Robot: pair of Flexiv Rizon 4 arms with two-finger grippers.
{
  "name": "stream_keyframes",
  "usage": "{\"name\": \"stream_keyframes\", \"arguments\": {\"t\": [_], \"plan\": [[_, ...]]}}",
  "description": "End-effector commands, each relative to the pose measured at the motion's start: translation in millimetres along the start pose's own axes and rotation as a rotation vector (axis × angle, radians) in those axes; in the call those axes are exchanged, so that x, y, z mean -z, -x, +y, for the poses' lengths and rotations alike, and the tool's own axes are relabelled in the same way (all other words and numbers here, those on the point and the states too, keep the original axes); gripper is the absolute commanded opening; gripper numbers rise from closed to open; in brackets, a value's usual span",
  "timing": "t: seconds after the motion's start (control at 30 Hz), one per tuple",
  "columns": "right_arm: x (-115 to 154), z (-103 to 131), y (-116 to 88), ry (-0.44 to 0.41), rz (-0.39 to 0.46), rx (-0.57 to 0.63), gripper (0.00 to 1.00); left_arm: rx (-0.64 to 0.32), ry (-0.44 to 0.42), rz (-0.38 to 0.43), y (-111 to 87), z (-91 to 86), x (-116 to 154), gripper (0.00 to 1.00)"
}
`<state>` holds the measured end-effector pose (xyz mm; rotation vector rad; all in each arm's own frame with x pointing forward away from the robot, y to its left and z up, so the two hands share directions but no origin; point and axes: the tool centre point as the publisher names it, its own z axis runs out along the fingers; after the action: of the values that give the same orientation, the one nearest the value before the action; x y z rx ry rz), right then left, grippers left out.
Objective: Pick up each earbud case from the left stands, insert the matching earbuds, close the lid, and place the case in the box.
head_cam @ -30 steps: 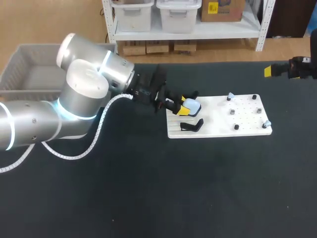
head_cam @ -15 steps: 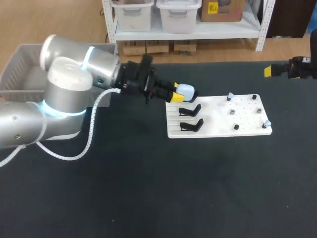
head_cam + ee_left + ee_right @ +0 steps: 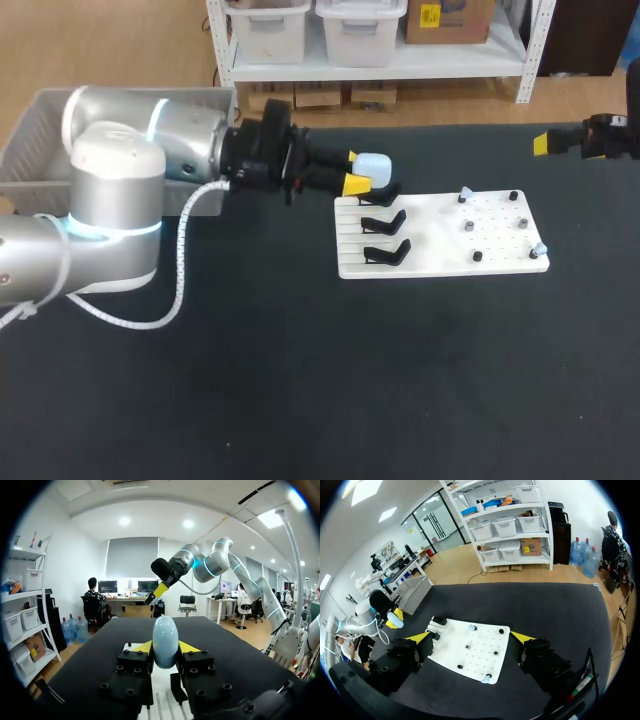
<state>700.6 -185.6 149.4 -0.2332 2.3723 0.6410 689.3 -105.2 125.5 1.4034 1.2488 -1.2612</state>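
Holding the case [image 3: 374, 165] pinched from both sides in the left claw [image 3: 357, 171], raised over the board's [image 3: 440, 262] left end by the stands [image 3: 385, 222]. Its long axis runs across the fingers. 2 earbuds [image 3: 466, 192] sit on the board's right part, nearer the right claw [image 3: 471, 638], which is wide open, empty and well apart. Box [image 3: 40, 130] is behind the left arm.

txt/nums: none legible | earbud case [image 3: 165, 641]: no print vis. | all 3 views
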Motion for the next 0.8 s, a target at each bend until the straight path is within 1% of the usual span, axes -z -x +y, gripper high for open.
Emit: {"name": "stream_keyframes", "arguments": {"t": [0.03, 0.17, 0.3, 0.43, 0.8], "plan": [[0.4, 0.1, -0.1, 0.0, 0.0, 0.0, 1.0, -0.004, 0.06, -0.016, 3.0, -5.5, -2.0, 0.0], [0.4, 0.1, -0.1, 0.0, 0.0, 0.0, 1.0, 0.001, 0.071, -0.055, 6.9, -5.5, -2.8, 0.0], [0.4, 0.1, -0.1, 0.0, 0.0, 0.0, 1.0, 0.001, 0.074, -0.074, 9.1, -5.1, -2.2, 0.0], [0.4, 0.1, -0.1, 0.0, 0.0, 0.0, 1.0, 0.006, 0.071, -0.084, 9.3, -5.5, -2.5, 0.0], [0.4, 0.1, -0.1, 0.0, 0.0, 0.0, 1.0, 0.005, 0.048, -0.079, 7.9, -7.2, -2.8, 0.0]]}}
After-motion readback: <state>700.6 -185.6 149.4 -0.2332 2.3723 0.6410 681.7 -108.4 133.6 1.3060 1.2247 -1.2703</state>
